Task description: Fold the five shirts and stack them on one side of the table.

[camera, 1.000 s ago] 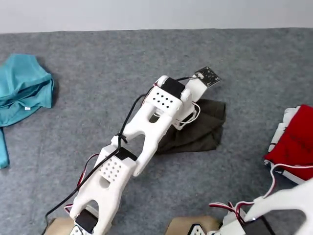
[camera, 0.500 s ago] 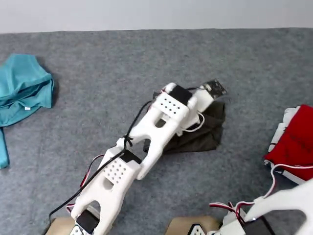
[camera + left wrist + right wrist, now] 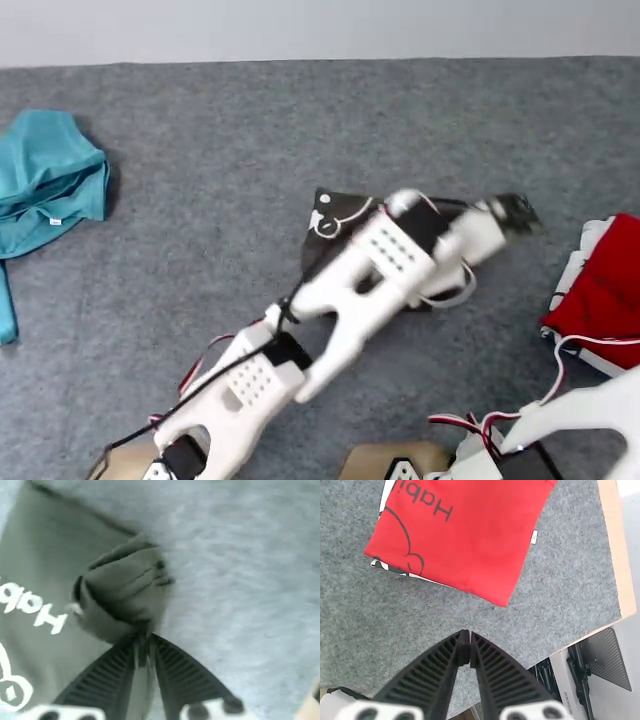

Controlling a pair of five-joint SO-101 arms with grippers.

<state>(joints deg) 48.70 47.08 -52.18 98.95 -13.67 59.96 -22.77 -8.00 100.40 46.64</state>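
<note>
While the grey table (image 3: 220,130) runs to its far edge at 12 o'clock against a pale wall, its wooden rim (image 3: 615,555) shows in the right wrist view, just past the red shirt. The widest bare stretch lies between 9 o'clock and the centre, with more across the far side.

Three coloured shirts can be counted:
- One teal shirt (image 3: 45,180) lies rumpled at 9 to 10 o'clock, on the table's edge.
- One dark olive shirt (image 3: 335,215) lies near the centre, a white print showing on it.
- One red shirt (image 3: 600,290) lies folded at 3 o'clock, with a white layer (image 3: 395,570) peeping from under its edge.

Two arms are in view. The left arm (image 3: 380,265) stretches from 7 o'clock across the dark olive shirt toward 2 o'clock. The left claw (image 3: 143,639) is nearly closed, pinching a bunched fold of that shirt.

The right arm (image 3: 580,410) sits at 5 o'clock. The right claw (image 3: 469,647) is pressed together with nothing in it, above bare table just beside the red shirt.
</note>
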